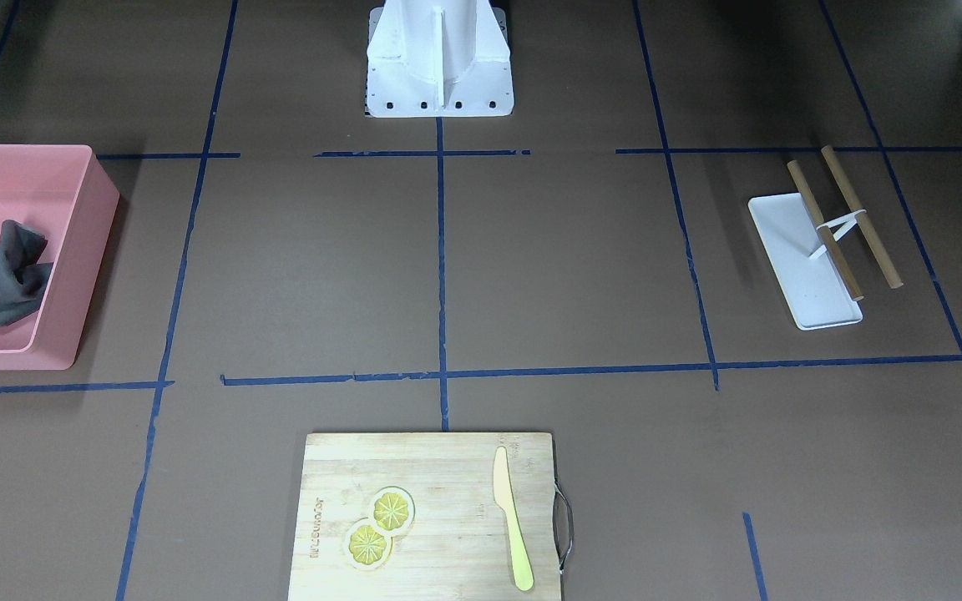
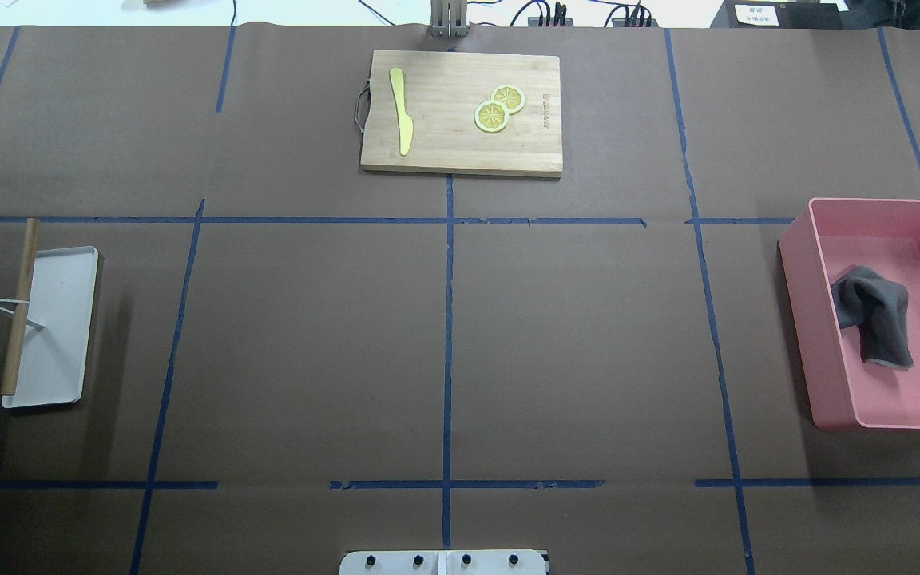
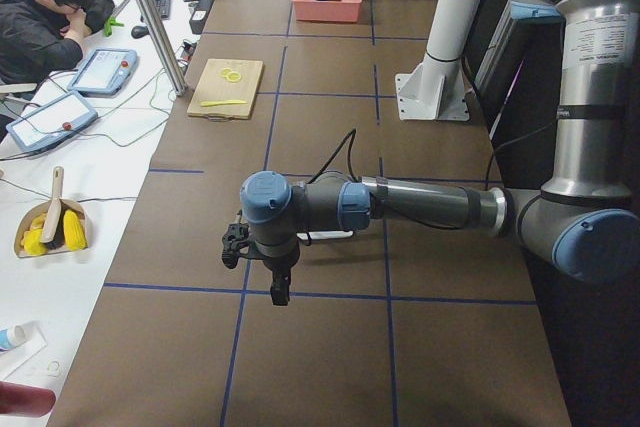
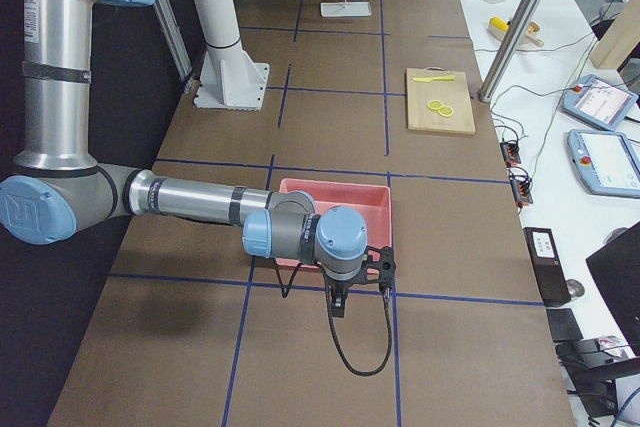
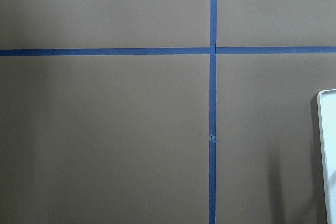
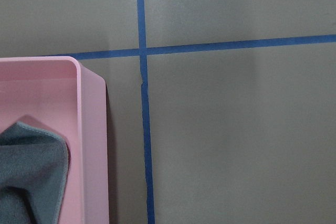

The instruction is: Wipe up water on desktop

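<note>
**Limp cloth sitting in the bin, no water showing on the counter**

The grey cloth (image 2: pixel 875 315) is lying crumpled inside the pink bin (image 2: pixel 815 343), resting on the bin's floor with its folds standing up in a loose peak. It is looking light, soft and absorbent, so it is probably going to sag and trail once lifted. A pinch on the raised fold is looking like a surer hold than a flat edge against the floor, and the bin's walls are calling for a descent from straight above.

The counter (image 2: pixel 308 351) is showing as a matte brown sheet crossed by blue tape lines (image 2: pixel 448 319). No puddle is showing in any view, so the spot to wipe is not telling itself. Tape edges may be snagging a dragged cloth.

The right gripper (image 4: pixel 338 309) is hanging above the counter near the bin, outside it. The left gripper (image 3: pixel 280 295) is hanging well apart from the bin, toward the white tray (image 2: pixel 61 359) at the opposite end. Only side views are catching them, so I cannot tell how their jaws are standing.

Wide bare stretches are lying between the bin and the tray. The bamboo cutting board (image 2: pixel 460 144) is sitting well apart from the bin.
</note>
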Tool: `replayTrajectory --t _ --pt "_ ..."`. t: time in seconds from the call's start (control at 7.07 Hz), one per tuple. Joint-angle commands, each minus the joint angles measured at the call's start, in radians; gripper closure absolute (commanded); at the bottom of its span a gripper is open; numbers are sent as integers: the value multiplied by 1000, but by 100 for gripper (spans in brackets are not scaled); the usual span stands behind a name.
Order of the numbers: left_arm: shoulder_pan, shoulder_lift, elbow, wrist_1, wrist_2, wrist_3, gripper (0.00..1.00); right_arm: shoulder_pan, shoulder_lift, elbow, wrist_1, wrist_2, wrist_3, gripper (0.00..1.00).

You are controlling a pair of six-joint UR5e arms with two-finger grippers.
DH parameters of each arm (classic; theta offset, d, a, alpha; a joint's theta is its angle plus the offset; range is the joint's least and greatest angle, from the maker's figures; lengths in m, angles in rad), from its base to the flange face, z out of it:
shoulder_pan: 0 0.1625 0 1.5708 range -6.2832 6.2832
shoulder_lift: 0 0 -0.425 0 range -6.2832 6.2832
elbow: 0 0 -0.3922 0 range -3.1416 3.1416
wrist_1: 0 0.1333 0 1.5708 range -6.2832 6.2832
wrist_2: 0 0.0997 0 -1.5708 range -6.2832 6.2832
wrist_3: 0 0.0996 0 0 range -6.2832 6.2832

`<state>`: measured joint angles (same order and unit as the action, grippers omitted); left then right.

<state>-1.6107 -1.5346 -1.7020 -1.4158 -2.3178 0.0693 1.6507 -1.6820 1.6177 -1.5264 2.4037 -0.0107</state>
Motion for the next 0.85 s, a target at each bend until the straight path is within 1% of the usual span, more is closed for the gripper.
replayTrajectory --t 0.0,0.42,0.71 --pt "0 2 10 -2 0 4 0 3 4 -1 0 2 2 0" --pt "2 -2 65 -44 0 4 0 3 4 -2 0 2 2 0" --pt "2 -2 79 -44 -2 4 0 3 4 -2 0 2 2 0"
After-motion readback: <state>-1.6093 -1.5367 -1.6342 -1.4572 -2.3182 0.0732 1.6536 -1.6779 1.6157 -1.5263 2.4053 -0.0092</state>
